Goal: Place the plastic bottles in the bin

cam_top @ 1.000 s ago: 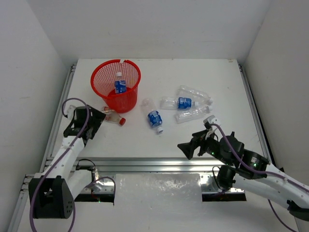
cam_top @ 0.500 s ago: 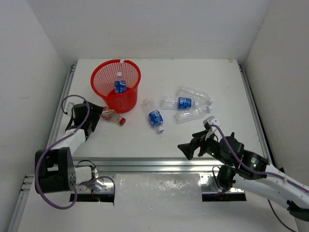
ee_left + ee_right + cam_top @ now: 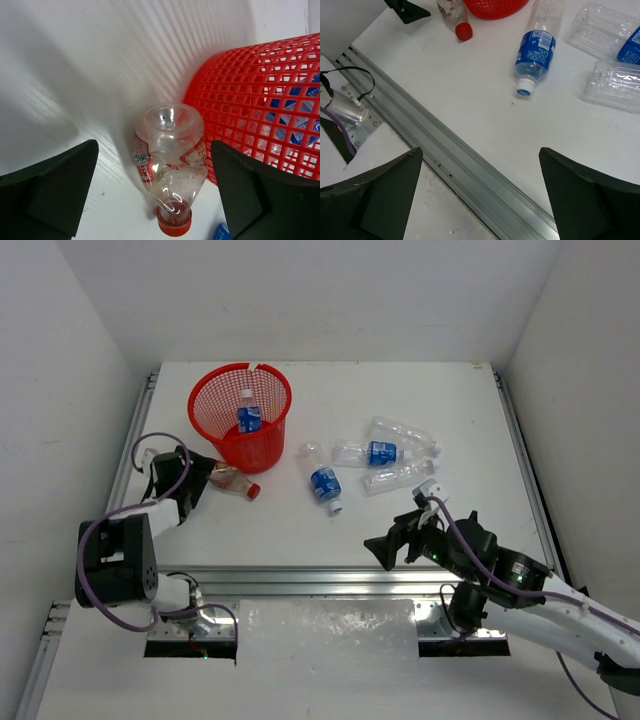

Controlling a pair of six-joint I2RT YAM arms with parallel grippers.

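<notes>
The red mesh bin [image 3: 241,415] stands at the back left with one blue-labelled bottle [image 3: 248,416] upright inside. A red-capped, red-labelled bottle [image 3: 236,482] lies against the bin's base. My left gripper [image 3: 206,478] is open, its fingers on either side of that bottle's bottom end [image 3: 169,160], apart from it; the bin's wall [image 3: 260,100] is just right. A blue-labelled bottle [image 3: 321,481] lies mid-table. Three more bottles [image 3: 376,452] [image 3: 406,432] [image 3: 400,477] lie right of centre. My right gripper [image 3: 386,545] is open and empty above the near edge.
An aluminium rail [image 3: 300,578] runs along the table's near edge and shows under the right gripper [image 3: 480,155] in the right wrist view. Side rails [image 3: 518,455] and white walls bound the table. Cables loop by the left arm [image 3: 150,455].
My left gripper has swung in toward the red-capped bottle and now brackets its bottom end. My right gripper has drifted slightly left. The bottles have not moved.
</notes>
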